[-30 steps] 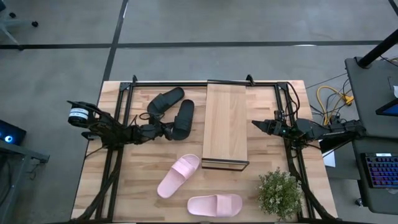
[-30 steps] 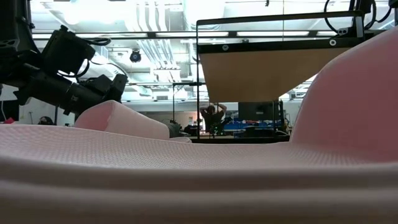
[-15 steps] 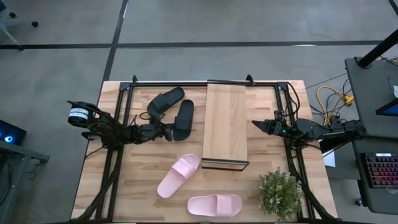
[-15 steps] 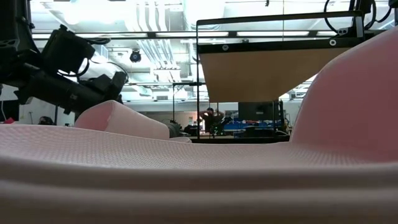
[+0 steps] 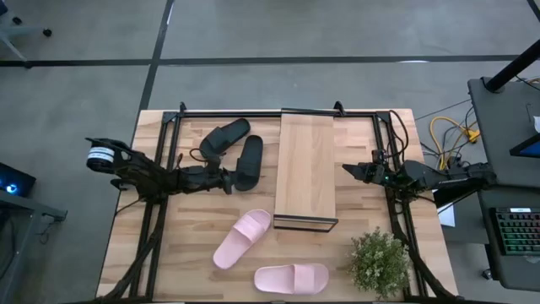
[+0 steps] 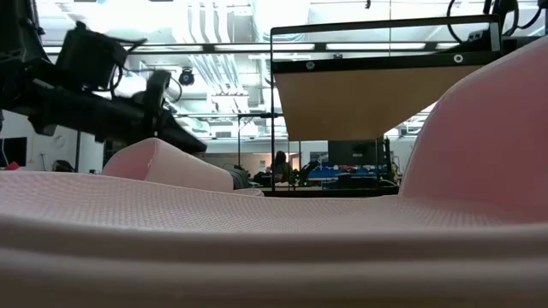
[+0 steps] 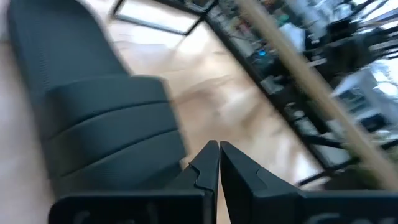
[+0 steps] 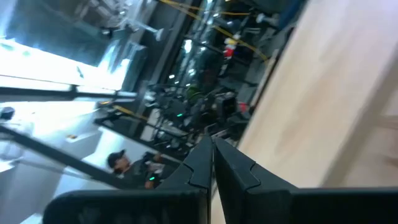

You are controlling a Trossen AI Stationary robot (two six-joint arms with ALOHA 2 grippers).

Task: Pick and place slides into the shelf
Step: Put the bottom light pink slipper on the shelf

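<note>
Two black slides lie soles down at the table's far left. Two pale pink slides lie near the front edge, and one of them fills the low view. The shelf, a light-wood plank on a black frame, stands in the middle. My left gripper is shut with nothing between its fingers, close beside the nearer black slide. My right gripper waits shut to the right of the shelf. My left gripper lies almost level, coming from the table's left, with its shut fingertips beside the near end of the black slide. I cannot tell whether it touches the slide.
A small potted plant stands at the table's near right corner. Black frame rails run along the left and right sides. Bare tabletop lies between the black and pink slides. A person shows far off in the room.
My left gripper has risen a little and tipped up toward level next to the black slide, staying shut. The slides have kept their places.
</note>
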